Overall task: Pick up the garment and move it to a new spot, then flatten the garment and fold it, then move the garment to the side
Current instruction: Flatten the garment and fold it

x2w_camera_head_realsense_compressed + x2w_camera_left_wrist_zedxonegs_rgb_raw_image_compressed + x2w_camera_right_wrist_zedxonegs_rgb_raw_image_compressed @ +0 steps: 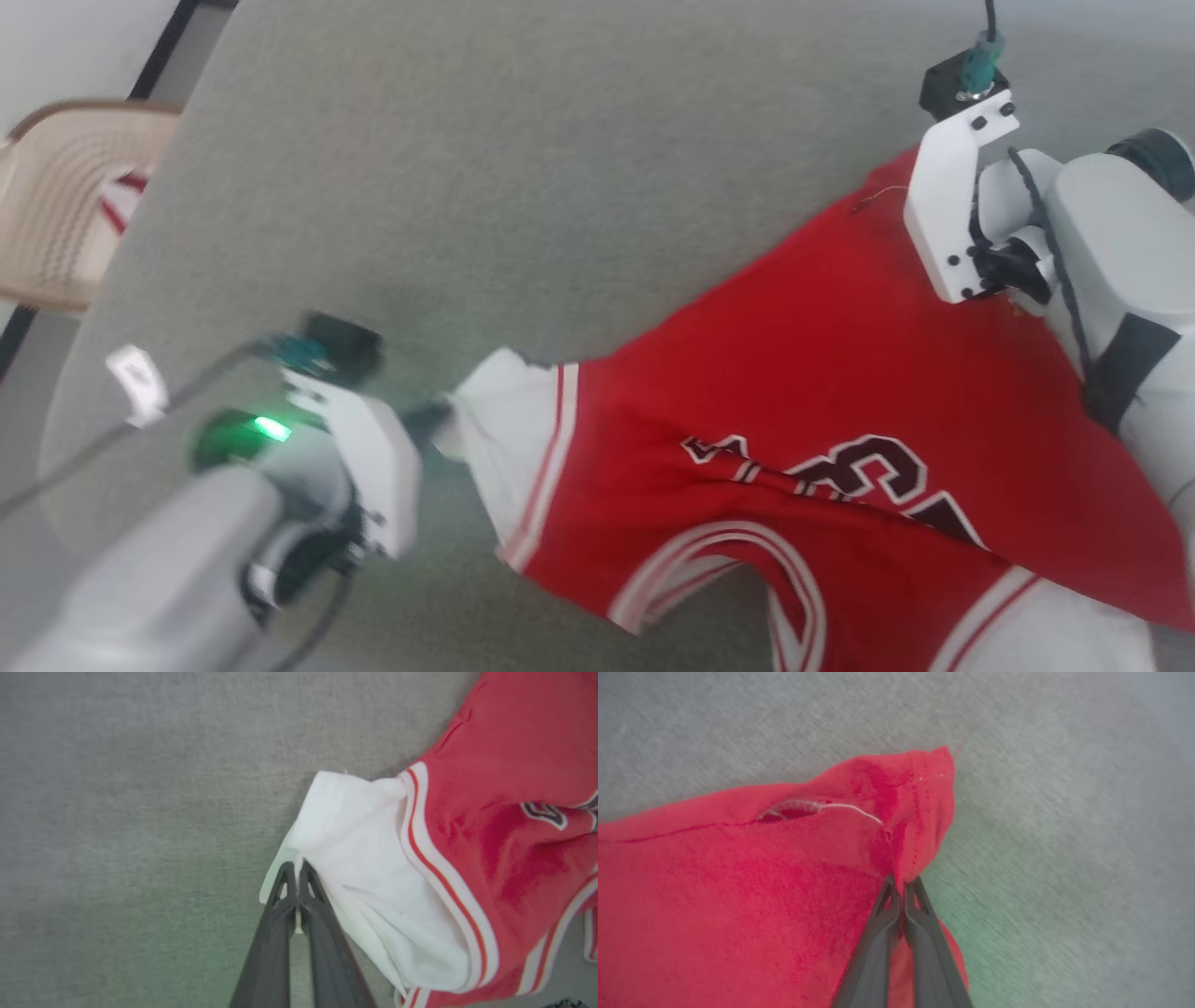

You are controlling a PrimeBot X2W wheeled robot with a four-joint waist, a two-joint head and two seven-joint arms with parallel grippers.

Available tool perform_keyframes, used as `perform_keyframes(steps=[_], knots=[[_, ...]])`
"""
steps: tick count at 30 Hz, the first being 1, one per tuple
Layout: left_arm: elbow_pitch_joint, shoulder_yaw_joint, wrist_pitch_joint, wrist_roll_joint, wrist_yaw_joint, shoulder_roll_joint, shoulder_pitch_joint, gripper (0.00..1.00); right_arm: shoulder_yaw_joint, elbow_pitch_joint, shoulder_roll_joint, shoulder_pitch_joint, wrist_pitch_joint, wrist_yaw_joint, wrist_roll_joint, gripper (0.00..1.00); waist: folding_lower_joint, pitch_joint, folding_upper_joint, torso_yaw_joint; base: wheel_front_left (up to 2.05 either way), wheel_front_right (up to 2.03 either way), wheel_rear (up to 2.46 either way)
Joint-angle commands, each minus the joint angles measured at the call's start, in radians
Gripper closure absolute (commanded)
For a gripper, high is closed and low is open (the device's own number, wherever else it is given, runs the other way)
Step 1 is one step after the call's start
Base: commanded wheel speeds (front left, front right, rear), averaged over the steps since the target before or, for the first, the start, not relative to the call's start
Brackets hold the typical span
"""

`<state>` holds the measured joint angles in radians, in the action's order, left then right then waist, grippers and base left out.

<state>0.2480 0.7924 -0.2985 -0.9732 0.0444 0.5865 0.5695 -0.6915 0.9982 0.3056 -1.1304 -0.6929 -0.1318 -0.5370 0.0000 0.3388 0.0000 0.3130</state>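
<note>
The garment [822,373], a red T-shirt with white sleeves, stripe trim and dark block letters, lies stretched between my two grippers on the grey table [523,168]. My left gripper [296,865] is shut on the edge of the white sleeve [355,830], which bunches at its tips. In the head view that sleeve [499,420] points toward my left arm at the lower left. My right gripper [903,884] is shut on a red hem corner [920,812]; a loose white thread trails across the fabric there. My right wrist sits at the upper right of the head view.
A beige plastic chair [65,201] stands past the table's left edge with some red-and-white cloth on it. Bare grey table surface lies behind and left of the shirt. The table's rounded corner is at the lower left.
</note>
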Motion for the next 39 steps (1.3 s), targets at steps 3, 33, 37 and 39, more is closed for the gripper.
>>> perform_keyframes(steps=[3, 33, 37, 39], knots=[[-0.013, -0.042, -0.029, -0.01, 0.032, 0.054, 0.047, 1.0, -0.04, -0.038, 0.021, -0.01, 0.032, 0.002, -0.043, 1.0, 0.0, -0.069, 0.0, -0.065, 0.0, 0.0, 0.0], [0.156, -0.151, -0.233, 0.103, 0.08, 0.175, 0.632, 1.0, -0.019, -0.248, 0.09, -0.159, 0.184, 0.001, -0.148, 1.0, 0.0, -0.261, 0.0, -0.399, 0.0, 0.0, 0.0], [0.275, -0.157, -0.109, 0.177, 0.035, 0.118, 0.806, 1.0, 0.062, -0.116, 0.035, -0.26, 0.318, 0.001, -0.051, 1.0, 0.0, -0.151, 0.0, -0.4, 0.0, 0.0, 0.0], [0.323, -0.161, -0.047, 0.213, 0.02, 0.095, 0.881, 1.0, 0.101, -0.054, 0.01, -0.31, 0.386, 0.001, -0.005, 1.0, 0.0, -0.104, 0.0, -0.394, 0.0, 0.0, 0.0]])
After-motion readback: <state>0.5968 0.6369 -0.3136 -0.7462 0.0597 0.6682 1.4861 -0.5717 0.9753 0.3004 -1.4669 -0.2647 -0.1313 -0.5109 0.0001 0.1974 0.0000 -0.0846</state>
